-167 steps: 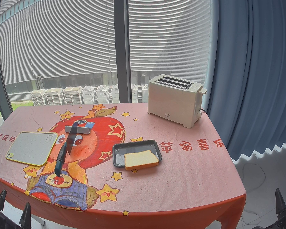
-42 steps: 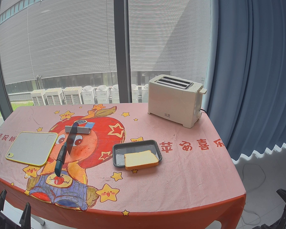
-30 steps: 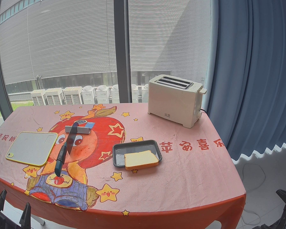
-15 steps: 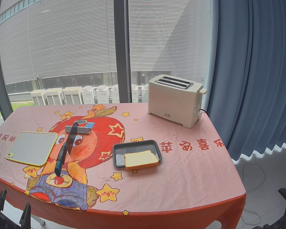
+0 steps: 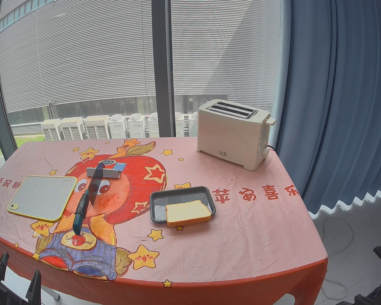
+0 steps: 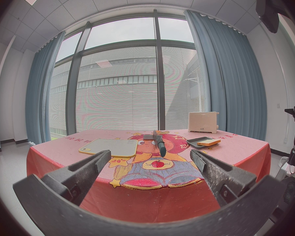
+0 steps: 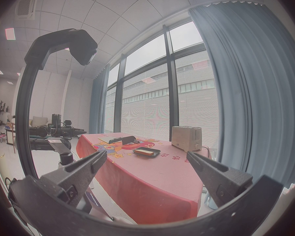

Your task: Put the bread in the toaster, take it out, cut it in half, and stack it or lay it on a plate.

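Both arms sit low off the near edge of the surface (image 5: pixel 249 234). The left pincer (image 6: pixel 149 154) is spread apart and empty, and so is the right pincer (image 7: pixel 146 155). The bread (image 5: pixel 188 212) lies flat across the near rim of the dark plate (image 5: pixel 180 192), mid-surface. The toaster (image 5: pixel 233 133) stands at the far right, slots facing up. I reckon the first job is picking up the bread. I'd use the right pincer, come in low from my side, and pinch the crust edge gently so the slice doesn't crush. Then I'd turn it upright, lined up with a slot.
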Tool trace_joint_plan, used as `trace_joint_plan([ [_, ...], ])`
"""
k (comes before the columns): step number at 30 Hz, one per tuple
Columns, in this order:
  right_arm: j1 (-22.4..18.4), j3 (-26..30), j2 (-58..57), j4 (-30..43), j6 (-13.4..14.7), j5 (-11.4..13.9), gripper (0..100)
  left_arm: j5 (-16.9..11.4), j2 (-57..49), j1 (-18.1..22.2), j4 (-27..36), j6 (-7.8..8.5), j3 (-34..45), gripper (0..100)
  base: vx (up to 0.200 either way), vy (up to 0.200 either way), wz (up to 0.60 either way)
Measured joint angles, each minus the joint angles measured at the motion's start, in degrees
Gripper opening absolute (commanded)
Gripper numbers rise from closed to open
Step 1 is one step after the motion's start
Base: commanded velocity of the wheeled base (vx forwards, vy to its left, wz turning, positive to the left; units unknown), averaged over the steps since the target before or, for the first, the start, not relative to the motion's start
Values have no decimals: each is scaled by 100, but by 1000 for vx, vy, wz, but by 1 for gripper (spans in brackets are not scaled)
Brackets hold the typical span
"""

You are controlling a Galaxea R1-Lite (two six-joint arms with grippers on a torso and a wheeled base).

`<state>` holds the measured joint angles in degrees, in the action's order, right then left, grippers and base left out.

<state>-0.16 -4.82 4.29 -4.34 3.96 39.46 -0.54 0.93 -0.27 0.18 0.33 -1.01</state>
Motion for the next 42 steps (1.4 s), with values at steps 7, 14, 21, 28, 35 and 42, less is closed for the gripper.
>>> trace_joint_plan([
  [7, 11, -89, 223, -50, -24, 0, 100, -1, 0, 0, 0, 0, 0, 100, 0, 0, 0],
  [14, 43, -179, 458, -55, -46, 2, 100, 0, 0, 0, 0, 2, 0, 100, 0, 0, 0],
  [21, 87, -210, 623, -59, -88, 6, 100, 0, 0, 0, 0, 2, 0, 100, 0, 0, 0],
  [28, 143, -212, 745, -56, -115, 9, 100, 0, 0, 0, 0, 0, 0, 100, 0, 0, 0],
  [35, 165, -188, 905, -61, -213, 13, 100, 2, 0, 0, 0, 0, 0, 100, 0, 0, 0],
  [42, 191, -194, 1034, -78, -301, 15, 100, 0, 0, 0, 0, 0, 0, 100, 0, 0, 0],
])
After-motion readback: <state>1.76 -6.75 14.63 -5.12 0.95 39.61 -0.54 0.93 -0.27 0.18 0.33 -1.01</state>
